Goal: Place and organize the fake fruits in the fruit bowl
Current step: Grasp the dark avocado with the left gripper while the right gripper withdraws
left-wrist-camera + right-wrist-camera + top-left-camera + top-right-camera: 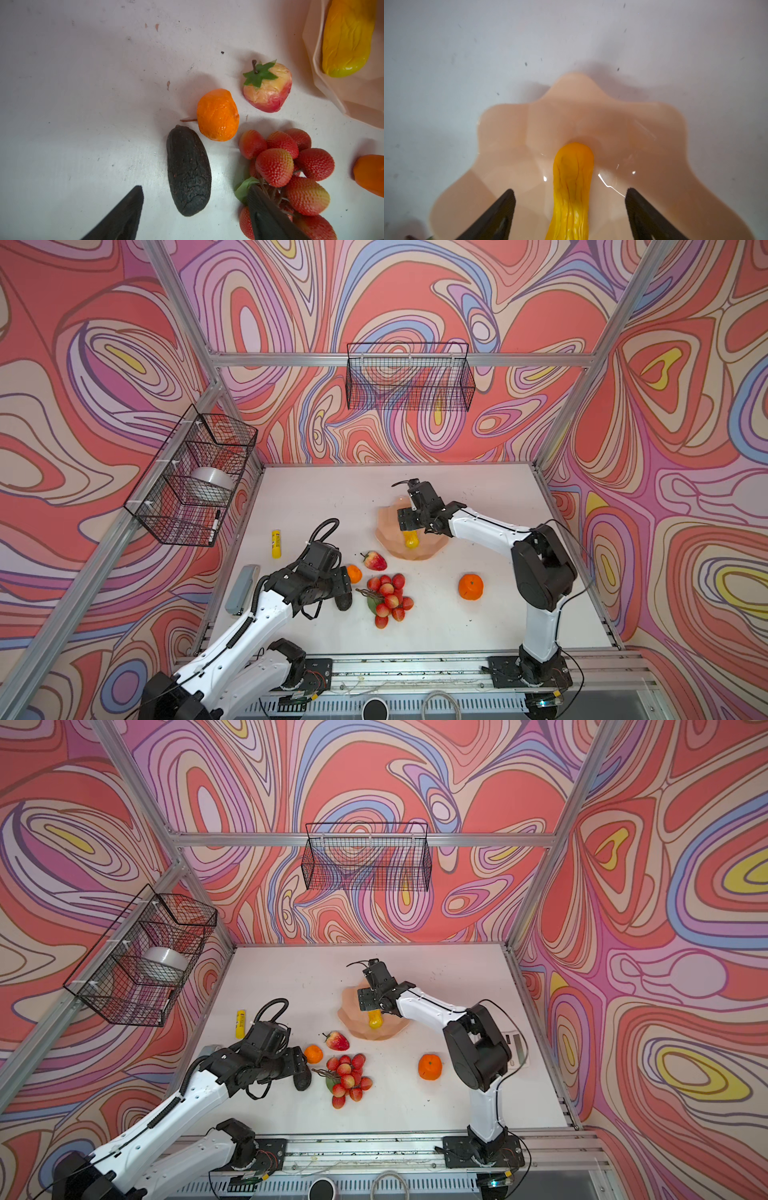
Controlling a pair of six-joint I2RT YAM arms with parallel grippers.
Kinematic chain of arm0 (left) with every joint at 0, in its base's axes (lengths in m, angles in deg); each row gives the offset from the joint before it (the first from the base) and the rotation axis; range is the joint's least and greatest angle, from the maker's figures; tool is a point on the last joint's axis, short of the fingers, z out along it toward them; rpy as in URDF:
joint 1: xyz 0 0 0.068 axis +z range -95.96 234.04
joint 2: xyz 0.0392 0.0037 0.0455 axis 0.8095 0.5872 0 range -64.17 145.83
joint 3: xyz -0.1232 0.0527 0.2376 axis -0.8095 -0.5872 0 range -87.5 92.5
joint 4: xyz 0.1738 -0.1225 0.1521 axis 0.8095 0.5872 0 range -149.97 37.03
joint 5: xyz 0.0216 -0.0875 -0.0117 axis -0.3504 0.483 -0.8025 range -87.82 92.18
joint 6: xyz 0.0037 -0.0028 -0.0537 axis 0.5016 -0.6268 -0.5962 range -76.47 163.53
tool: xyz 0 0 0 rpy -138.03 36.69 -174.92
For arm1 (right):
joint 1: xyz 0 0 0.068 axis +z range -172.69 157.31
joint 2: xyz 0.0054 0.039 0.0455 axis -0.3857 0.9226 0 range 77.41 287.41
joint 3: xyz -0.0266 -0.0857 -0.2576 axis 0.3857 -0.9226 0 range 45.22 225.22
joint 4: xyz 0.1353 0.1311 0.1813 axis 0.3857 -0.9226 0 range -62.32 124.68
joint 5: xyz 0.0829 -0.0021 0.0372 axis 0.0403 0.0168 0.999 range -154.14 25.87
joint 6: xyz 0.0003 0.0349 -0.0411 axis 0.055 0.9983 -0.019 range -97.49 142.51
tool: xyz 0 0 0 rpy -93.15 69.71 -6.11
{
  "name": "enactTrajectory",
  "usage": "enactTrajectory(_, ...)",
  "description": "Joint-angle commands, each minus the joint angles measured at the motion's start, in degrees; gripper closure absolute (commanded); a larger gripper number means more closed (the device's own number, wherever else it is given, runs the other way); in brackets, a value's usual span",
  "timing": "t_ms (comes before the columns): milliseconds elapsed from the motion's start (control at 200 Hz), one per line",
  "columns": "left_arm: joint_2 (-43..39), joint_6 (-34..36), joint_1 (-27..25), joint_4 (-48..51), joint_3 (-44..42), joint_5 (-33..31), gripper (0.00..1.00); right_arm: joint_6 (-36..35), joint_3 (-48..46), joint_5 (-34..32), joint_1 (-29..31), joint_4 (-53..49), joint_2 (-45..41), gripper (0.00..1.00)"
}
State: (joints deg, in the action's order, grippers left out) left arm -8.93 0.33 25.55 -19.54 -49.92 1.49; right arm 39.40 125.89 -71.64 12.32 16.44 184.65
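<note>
The peach-pink fruit bowl (pixel 388 541) (pixel 643 133) stands mid-table, and the yellow-orange elongated fruit (pixel 411 540) (pixel 573 187) lies in it. My right gripper (pixel 571 191) hovers over the bowl, open, with its fingers clear of that fruit on both sides. On the table lie a dark avocado (pixel 344 601) (pixel 188 170), a small orange (pixel 354 573) (pixel 218 115), a strawberry (pixel 375 561) (pixel 268 89), a bunch of red berries (pixel 388 599) (pixel 291 166) and a large orange (pixel 471 586). My left gripper (pixel 196 188) is open astride the avocado's near end without touching it. One of its fingers overlaps the berries' leaf.
A small yellow tube (pixel 276 544) and a grey flat object (pixel 242 589) lie near the table's left edge. One black wire basket (pixel 195 477) on the left wall holds a white round object (pixel 210 483). Another wire basket (pixel 409 377) hangs on the back wall.
</note>
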Motion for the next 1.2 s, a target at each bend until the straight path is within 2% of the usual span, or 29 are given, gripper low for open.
enactTrajectory(0,3.38,-2.39,-1.88,-3.55,-1.6,-2.31,0.21,0.44,-1.76,-3.69,-0.2,6.2,-7.8,0.1)
enactTrajectory(220,10.43,-5.24,-4.24,-5.16,-2.84,-3.65,0.24,1.54,-4.71,-4.3,-0.16,5.49,-13.97,0.08)
enactTrajectory(456,11.18,-5.89,-4.2,-5.76,-5.26,-5.13,0.5,2.18,-7.77,-5.87,-0.12,5.67,-16.55,0.08)
enactTrajectory(606,8.89,-5.72,-4.2,-3.84,-5.62,-6.33,0.61,2.16,-8.23,-6.66,-0.2,5.93,-16.97,0.08)
enactTrajectory(736,2.61,-3.38,-4.21,2.23,-1.57,-9.93,0.64,1.99,-8.29,-6.82,-0.24,6.27,-17.24,0.07)
enactTrajectory(856,-4.32,3.86,-4.27,9.15,7.6,-13.47,0.65,1.84,-8.61,-7.2,-0.33,6.01,-18.06,0.07)
enactTrajectory(936,-5.3,8.63,-4.21,9.5,13.87,-13.58,0.64,2.01,-9.52,-7.32,-0.48,5.64,-19.08,0.08)
enactTrajectory(1031,-0.7,13.44,-4.22,3.24,18.83,-10.93,0.63,3.45,-11.52,-7.4,-0.92,5.06,-21.23,0.07)
enactTrajectory(1197,20.28,15.08,-4.2,-4.63,29.99,-4.33,0.66,6.3,-17.46,-9.16,-2.6,3.52,-27.18,0.02)
